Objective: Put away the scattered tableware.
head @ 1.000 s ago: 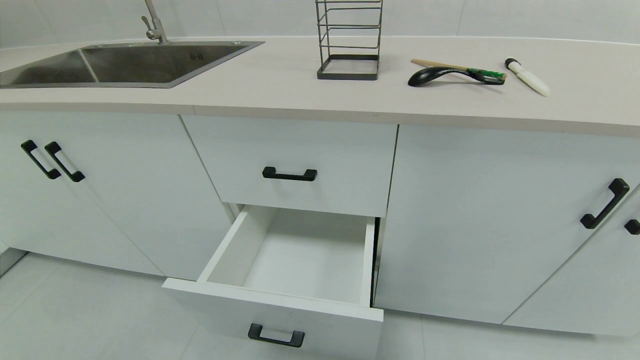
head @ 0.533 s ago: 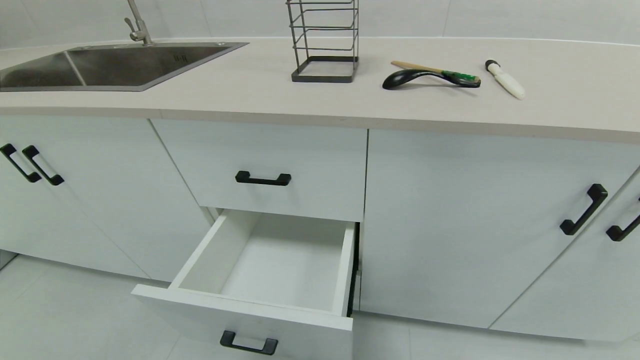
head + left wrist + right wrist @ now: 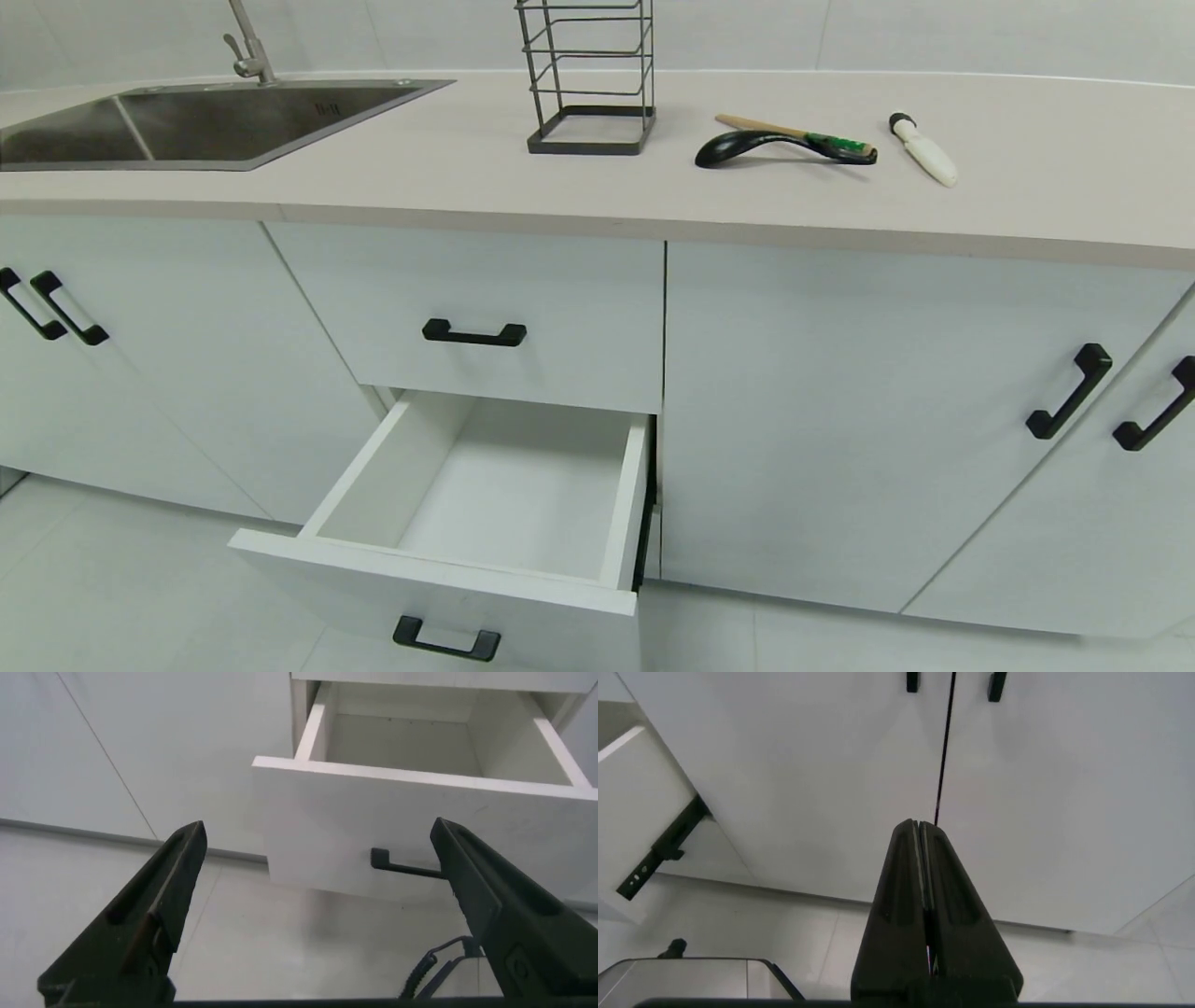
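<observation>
Left gripper [image 3: 318, 831] spread, right gripper [image 3: 920, 831] pressed together, both low; lifting toward the spoon [image 3: 738, 147] could clip the open drawer [image 3: 439, 571].

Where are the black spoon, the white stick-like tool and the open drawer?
black spoon [image 3: 735, 147], head view, on its bowl.
white tool [image 3: 929, 159], head view, middle of its white body.
open drawer [image 3: 429, 570], head view, on its front rim.
</observation>
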Robot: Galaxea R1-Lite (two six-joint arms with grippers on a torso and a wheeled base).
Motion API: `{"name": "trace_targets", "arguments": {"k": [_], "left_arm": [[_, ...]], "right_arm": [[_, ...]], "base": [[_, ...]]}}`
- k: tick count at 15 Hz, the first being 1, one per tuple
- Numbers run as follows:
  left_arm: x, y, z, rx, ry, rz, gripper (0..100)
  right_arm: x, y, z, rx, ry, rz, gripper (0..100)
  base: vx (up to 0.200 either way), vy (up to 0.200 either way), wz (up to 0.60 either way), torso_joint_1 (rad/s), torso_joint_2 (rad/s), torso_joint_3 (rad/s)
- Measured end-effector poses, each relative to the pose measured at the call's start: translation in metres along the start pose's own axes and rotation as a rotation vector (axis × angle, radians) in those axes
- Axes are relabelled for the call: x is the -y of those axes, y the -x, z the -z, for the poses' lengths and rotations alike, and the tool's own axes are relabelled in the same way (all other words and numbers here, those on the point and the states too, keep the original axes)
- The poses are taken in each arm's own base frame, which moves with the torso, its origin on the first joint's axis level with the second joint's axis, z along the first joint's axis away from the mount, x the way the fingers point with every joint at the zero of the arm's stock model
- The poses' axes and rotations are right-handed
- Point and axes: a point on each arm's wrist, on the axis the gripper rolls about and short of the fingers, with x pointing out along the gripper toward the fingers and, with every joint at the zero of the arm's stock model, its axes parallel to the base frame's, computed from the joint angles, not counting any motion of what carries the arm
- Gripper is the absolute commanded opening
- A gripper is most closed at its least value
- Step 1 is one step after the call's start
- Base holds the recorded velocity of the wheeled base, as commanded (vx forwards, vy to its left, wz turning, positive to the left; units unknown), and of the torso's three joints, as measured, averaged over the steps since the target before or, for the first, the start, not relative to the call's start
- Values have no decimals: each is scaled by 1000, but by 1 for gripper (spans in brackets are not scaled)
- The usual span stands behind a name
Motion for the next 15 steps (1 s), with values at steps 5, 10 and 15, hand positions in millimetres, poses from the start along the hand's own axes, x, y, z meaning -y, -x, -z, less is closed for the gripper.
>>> {"name": "trace_targets", "arguments": {"k": [5, 10, 15], "left_arm": [[0, 0, 0, 0, 0, 0, 100], [0, 0, 0, 0, 0, -3, 100], [0, 0, 0, 1, 5, -2, 100]], "right_arm": [[0, 0, 0, 0, -3, -1, 0], [0, 0, 0, 0, -3, 0, 0], [0, 0, 0, 0, -4, 0, 0]], "base": [[0, 0, 240, 0, 1, 2], [40, 0, 0, 0, 1, 0], [120, 0, 0, 1, 3, 0]]}}
